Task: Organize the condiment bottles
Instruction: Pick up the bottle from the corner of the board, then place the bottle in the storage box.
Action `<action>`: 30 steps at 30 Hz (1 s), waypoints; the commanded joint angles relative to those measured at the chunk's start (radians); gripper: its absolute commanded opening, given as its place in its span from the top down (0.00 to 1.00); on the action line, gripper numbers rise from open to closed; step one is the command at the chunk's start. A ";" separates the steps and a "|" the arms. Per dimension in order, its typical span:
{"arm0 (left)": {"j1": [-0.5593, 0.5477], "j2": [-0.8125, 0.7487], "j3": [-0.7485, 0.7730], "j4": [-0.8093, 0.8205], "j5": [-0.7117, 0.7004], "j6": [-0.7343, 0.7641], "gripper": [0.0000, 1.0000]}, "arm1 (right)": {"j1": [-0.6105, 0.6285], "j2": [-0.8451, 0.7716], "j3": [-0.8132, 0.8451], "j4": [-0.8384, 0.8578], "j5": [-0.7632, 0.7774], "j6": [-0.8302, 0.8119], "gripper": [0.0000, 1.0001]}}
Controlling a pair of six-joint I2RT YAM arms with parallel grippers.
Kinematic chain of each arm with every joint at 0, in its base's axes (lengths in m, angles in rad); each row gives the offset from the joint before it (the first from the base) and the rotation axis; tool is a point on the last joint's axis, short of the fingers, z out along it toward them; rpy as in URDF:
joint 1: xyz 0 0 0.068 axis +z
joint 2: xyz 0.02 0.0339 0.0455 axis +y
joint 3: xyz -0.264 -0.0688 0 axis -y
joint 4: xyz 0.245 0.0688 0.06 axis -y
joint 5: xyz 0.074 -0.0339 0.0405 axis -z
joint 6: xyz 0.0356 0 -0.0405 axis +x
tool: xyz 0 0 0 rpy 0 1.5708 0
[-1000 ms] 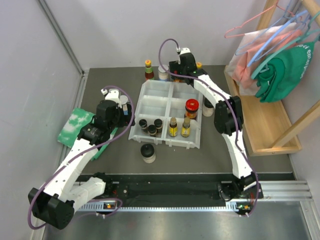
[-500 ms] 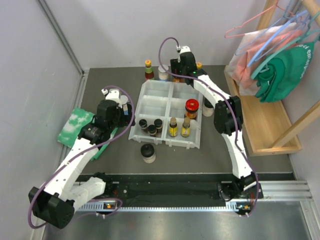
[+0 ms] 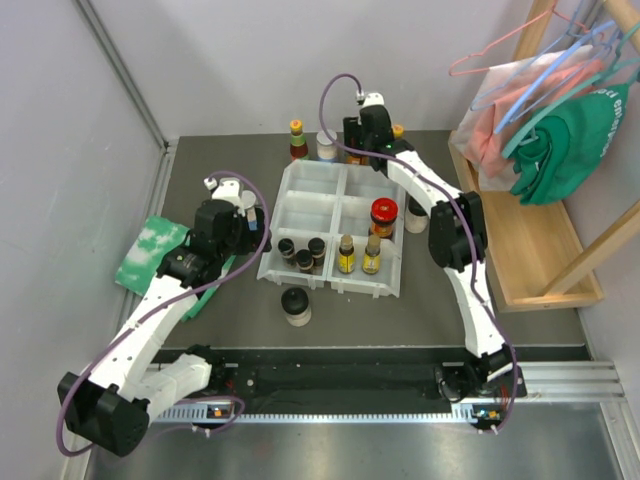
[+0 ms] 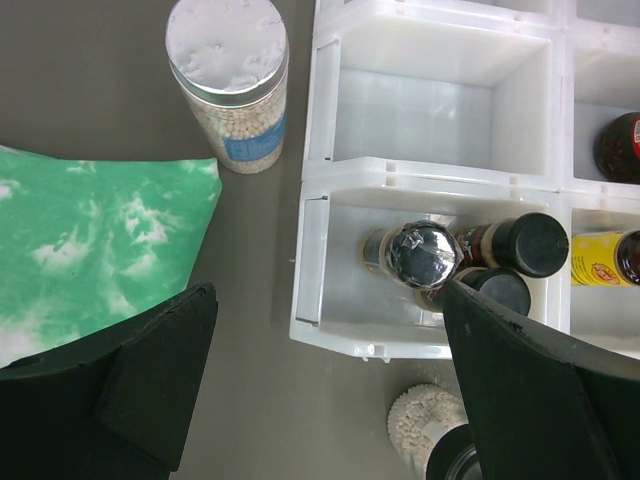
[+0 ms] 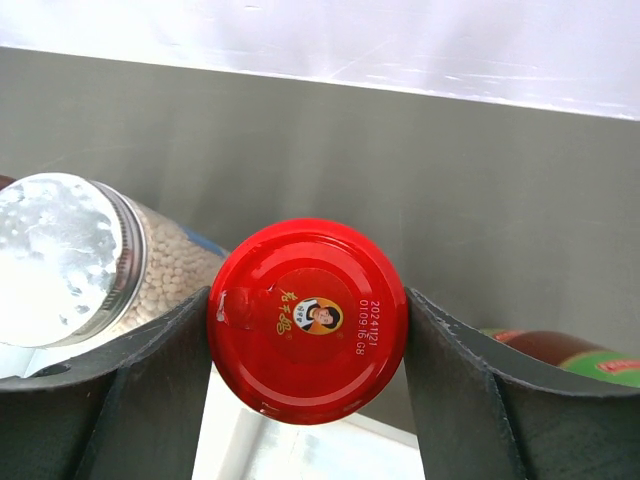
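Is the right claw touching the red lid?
Touching. In the right wrist view, the right claw has its fingers against both sides of the red-lidded jar, no gap.

3 jars (image 4: 422, 252) in tray (image 3: 300, 186), near-left compartment (cloth (image 3: 150, 250) further left)

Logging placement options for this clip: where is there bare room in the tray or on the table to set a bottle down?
Free: in the tray, the compartment directly behind the spice jars; also the table strip between tray and green cloth. Crowded: the back edge, where the right pincer clamps a red-lidded jar beside a pale-lidded jar.
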 commanded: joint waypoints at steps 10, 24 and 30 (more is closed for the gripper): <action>0.006 -0.028 -0.025 0.062 0.018 -0.001 0.01 | -0.003 -0.168 0.008 0.015 0.072 0.009 1.00; 0.006 -0.031 -0.019 0.059 0.012 -0.007 0.01 | 0.067 -0.378 -0.119 -0.038 0.082 0.015 1.00; 0.006 -0.025 -0.013 0.055 0.012 -0.006 0.01 | 0.096 -0.521 -0.270 -0.051 0.113 0.021 1.00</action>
